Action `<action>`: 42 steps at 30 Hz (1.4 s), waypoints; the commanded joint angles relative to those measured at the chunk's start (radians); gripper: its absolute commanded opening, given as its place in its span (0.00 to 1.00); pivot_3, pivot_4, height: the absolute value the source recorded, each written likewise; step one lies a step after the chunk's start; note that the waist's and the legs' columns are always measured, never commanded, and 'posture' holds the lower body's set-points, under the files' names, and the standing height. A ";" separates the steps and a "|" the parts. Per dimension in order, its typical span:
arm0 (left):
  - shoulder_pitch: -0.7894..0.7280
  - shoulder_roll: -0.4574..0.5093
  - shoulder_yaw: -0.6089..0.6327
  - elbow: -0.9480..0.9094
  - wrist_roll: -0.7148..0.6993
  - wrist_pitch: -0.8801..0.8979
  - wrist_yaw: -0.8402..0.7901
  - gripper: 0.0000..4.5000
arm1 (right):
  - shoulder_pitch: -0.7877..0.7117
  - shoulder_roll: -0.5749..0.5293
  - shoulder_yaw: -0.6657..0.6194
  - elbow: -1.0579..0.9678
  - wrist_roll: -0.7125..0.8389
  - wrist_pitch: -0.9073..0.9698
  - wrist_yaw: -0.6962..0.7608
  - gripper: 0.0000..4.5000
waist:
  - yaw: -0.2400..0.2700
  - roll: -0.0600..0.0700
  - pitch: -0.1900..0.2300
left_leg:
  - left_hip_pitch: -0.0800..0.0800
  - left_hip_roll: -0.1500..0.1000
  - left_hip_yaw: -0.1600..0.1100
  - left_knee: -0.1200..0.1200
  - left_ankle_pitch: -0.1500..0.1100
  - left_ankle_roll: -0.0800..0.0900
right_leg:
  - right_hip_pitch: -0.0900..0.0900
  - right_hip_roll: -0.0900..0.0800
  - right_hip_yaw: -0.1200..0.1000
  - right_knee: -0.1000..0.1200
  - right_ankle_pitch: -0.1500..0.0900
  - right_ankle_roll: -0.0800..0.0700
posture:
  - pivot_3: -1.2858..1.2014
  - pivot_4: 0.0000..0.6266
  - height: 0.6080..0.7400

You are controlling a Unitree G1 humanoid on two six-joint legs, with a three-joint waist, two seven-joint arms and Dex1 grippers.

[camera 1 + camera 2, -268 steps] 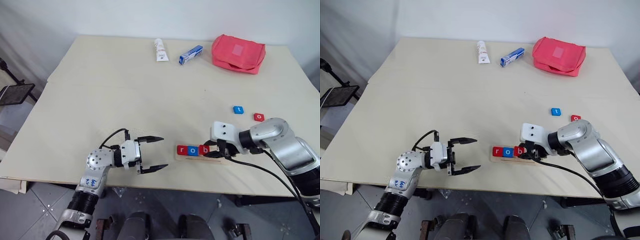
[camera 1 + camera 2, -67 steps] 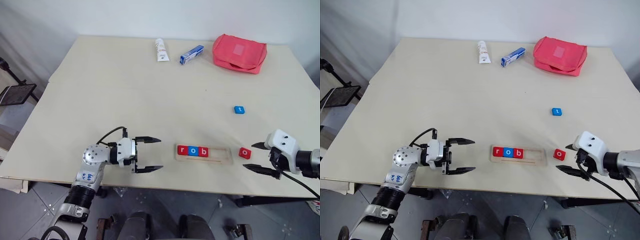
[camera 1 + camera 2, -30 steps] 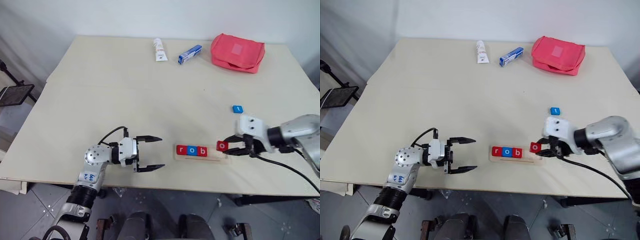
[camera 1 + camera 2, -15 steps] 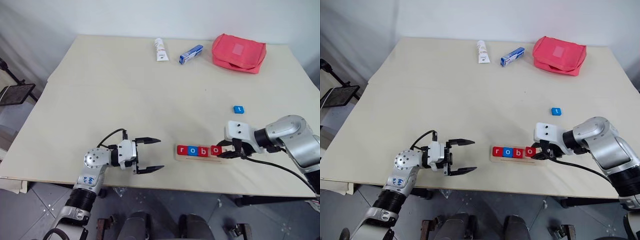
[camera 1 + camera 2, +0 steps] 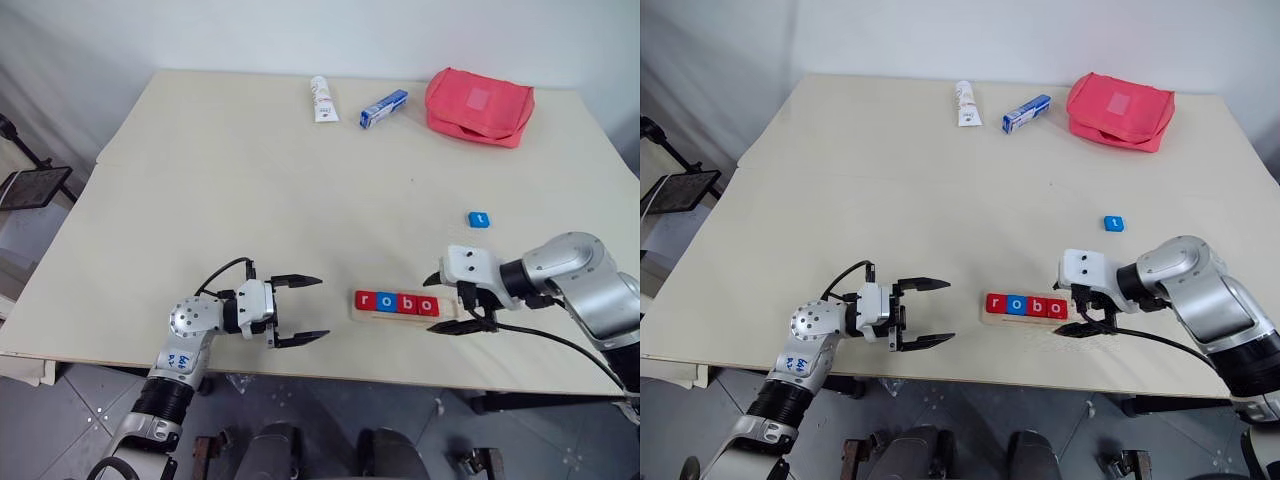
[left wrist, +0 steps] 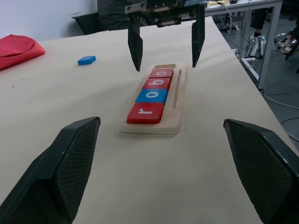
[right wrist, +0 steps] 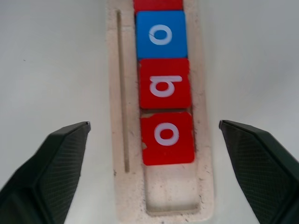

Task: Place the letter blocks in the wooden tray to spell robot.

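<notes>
From the left eye view, the wooden tray (image 5: 405, 305) lies near the front edge of the surface (image 5: 250, 180), its long axis running left to right. Four letter blocks (image 5: 396, 302) sit in it, reading r, o, b, o, with the right-end slot bare. The right hand (image 5: 448, 303) hovers at that bare end, spread wide and holding nothing. The blue t block (image 5: 479, 218) lies loose on the surface, well apart from the tray, farther back and to the right of the right hand. The left hand (image 5: 304, 309), wide and empty, points at the tray's left end from a gap away. So the right arm is plainly the nearer one to the t block, and I judge the next reach goes back and rightward from where that hand is.

The right eye view shows the same layout, with a white tube (image 5: 967, 102), a blue-and-white box (image 5: 1025, 113) and a red pouch (image 5: 1120, 110) along the far edge.

The left wrist view looks down the tray's length: the four tiles in a row, the right hand straddling the far end, the t block off to one side.

The right wrist view gives what the others lack: the last o tile (image 7: 167, 137) seated slightly askew, and the empty recess beyond it.
</notes>
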 commanded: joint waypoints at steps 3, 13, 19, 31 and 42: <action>-0.017 -0.014 0.000 -0.020 0.004 -0.023 0.004 1.00 | 0.030 -0.010 -0.115 -0.077 0.054 0.052 -0.048 0.99 | 0.001 0.000 0.000 | 0.000 0.000 0.000 0.000 0.000 0.000 | 0.000 0.000 0.000 0.000 0.000 0.000 | 0.52 0.24 1.00; -0.013 -0.026 0.000 -0.021 0.009 -0.020 0.012 1.00 | 0.144 0.090 -0.410 -0.048 0.132 0.089 -0.306 0.99 | 0.000 0.000 0.000 | 0.000 0.000 0.000 0.000 0.000 0.000 | 0.000 0.000 0.000 0.000 0.000 0.000 | 0.52 0.24 1.00; -0.042 -0.046 -0.008 0.008 0.015 -0.019 0.007 1.00 | 0.098 0.244 -0.530 0.097 0.119 0.119 -0.584 0.99 | 0.000 0.000 0.000 | 0.000 -0.001 0.000 0.000 0.000 0.000 | 0.000 0.000 0.000 0.001 0.000 0.000 | 0.52 0.24 1.00; -0.060 -0.061 -0.013 0.016 0.017 -0.019 -0.012 1.00 | -0.228 0.400 -0.482 0.722 0.024 -0.121 -0.810 0.99 | -0.025 0.000 0.000 | 0.000 0.000 0.001 -0.001 0.000 -0.001 | -0.002 0.000 0.000 0.003 0.000 0.000 | 0.52 0.24 1.00; -0.015 -0.024 0.003 -0.055 0.018 0.007 0.018 1.00 | -0.372 0.442 -0.463 1.126 -0.013 -0.296 -0.853 0.99 | -0.030 0.000 0.000 | 0.000 0.000 0.000 -0.002 0.000 -0.001 | -0.002 0.000 0.000 0.004 0.000 0.000 | 0.52 0.24 1.00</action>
